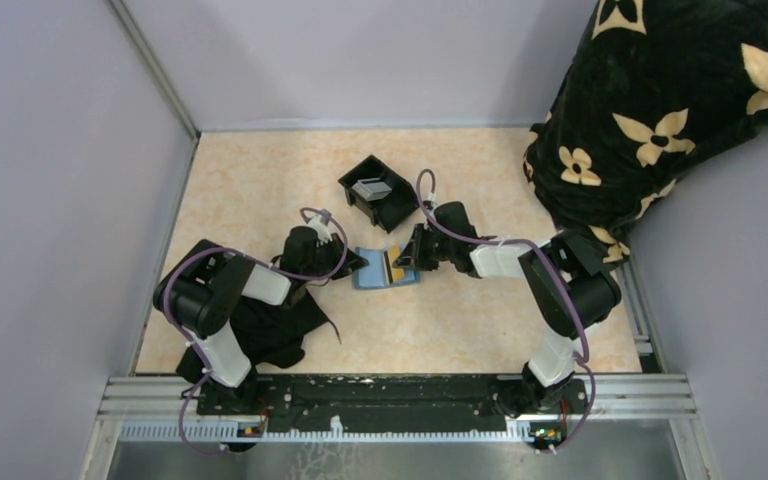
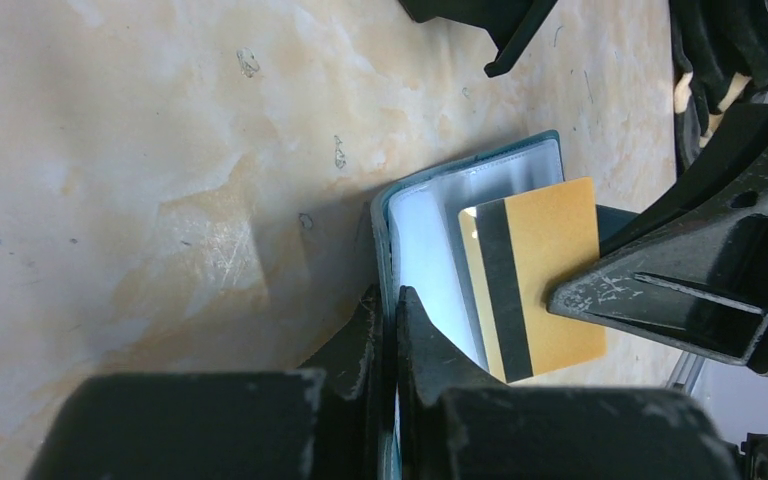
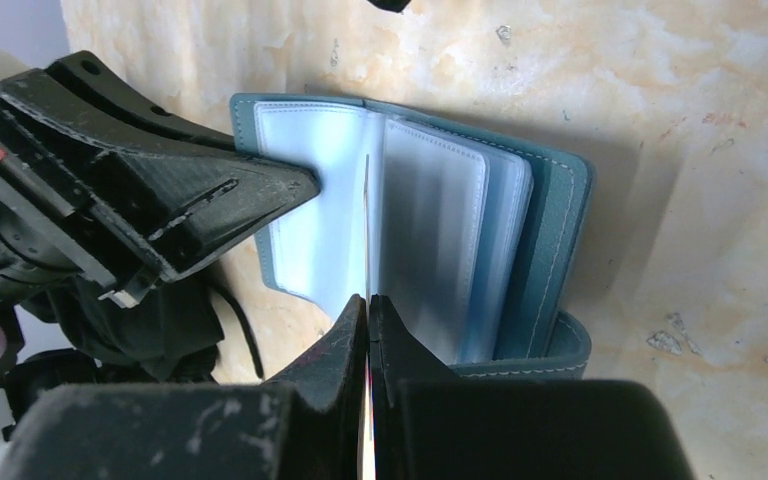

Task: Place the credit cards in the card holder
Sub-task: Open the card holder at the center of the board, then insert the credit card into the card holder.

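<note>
The teal card holder lies open on the table, its pale-blue sleeves lying flat. My left gripper is shut on the holder's left cover edge and keeps it open. My right gripper is shut on the tan-yellow credit card, which has a black stripe. That card shows edge-on in the right wrist view, its far end among the sleeves. From above, the two grippers meet over the holder. A grey-silver credit card lies in the black tray.
The black open-topped tray stands just behind the holder. A black cloth lies under the left arm. A black blanket with cream flowers is heaped at the back right. Grey walls close in the left and back sides.
</note>
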Available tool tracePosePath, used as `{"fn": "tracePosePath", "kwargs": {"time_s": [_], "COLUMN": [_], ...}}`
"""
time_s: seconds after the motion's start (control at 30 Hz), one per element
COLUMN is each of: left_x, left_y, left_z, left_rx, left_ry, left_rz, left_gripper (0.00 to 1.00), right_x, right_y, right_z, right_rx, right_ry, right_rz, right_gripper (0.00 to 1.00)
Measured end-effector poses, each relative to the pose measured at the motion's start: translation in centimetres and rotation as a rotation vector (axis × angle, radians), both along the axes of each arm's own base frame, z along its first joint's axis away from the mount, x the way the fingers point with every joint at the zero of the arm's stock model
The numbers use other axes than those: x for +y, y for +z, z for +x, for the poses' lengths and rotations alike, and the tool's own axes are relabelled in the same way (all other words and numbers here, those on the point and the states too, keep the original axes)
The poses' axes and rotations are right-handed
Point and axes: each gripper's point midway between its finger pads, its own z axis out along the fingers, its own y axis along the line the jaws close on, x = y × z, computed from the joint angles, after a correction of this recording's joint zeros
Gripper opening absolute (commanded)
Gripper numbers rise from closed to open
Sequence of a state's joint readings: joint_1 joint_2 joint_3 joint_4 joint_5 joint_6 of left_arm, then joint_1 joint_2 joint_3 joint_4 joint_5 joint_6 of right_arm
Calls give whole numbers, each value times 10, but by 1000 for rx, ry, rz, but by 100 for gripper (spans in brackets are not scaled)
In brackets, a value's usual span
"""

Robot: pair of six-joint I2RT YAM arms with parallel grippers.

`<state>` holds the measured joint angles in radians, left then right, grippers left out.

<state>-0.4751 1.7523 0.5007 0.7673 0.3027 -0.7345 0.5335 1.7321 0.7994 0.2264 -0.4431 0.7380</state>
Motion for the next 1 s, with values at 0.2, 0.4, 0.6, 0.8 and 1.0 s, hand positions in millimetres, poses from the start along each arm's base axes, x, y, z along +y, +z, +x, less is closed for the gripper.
{"fn": "tracePosePath", "kwargs": {"time_s": [0.2,0.4,0.6,0.8,1.0], "left_x": [1,1,1,1,1], "left_y": [0,0,0,0,0], "left_z": [-1,-3,-3,-3,-3], "left_rx": [11,19,24,26,28], "left_ry": [18,25,29,30,32], "left_rz": [-16,-28,-33,-36,-37], "left_gripper": [1,1,1,1,1], "right_x": [0,1,4,5,3], "right_y": [7,9,11,4,-4], "right_z": [1,2,4,5,2], "right_rx": [-21,-24,-36,-29,-11], "right_ry": [-8,-14,-15,-16,-20], "right_rz": [16,32,49,49,43], "right_gripper": [0,0,0,0,0]}}
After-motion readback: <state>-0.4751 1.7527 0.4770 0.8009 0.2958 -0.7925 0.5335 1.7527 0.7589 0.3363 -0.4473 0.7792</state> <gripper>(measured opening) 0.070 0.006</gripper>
